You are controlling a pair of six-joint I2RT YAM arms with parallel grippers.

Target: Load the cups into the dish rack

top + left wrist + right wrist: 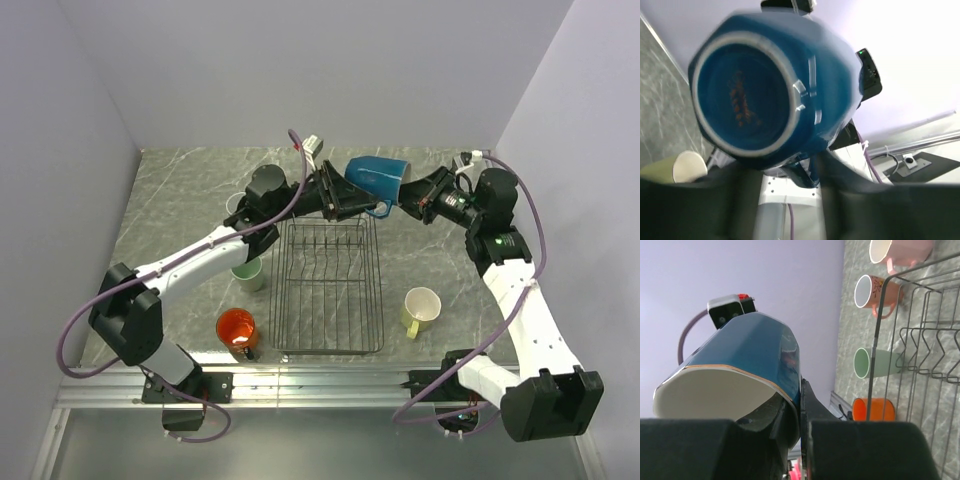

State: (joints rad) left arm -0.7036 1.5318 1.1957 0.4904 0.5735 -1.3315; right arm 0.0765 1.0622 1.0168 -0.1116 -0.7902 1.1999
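The blue cup (376, 177) hangs in the air above the far end of the black wire dish rack (328, 290), between both grippers. My right gripper (415, 192) is shut on its rim, one finger inside and one outside (802, 412). My left gripper (345, 196) is open at the cup's base side, with the blue handle (810, 175) between its fingers (855, 200). The rack holds no cups. The pale yellow cup (421, 310) lies right of the rack. The orange cup (237, 328) and mint green cup (248, 272) are left of it. Two pink cups (900, 251) (877, 291) lie farther back left.
The left arm (200, 262) reaches over the cups on the left of the rack and hides most of the pink ones in the top view. Lavender walls close the table on three sides. The rack's upright prongs (927, 352) stand below the blue cup.
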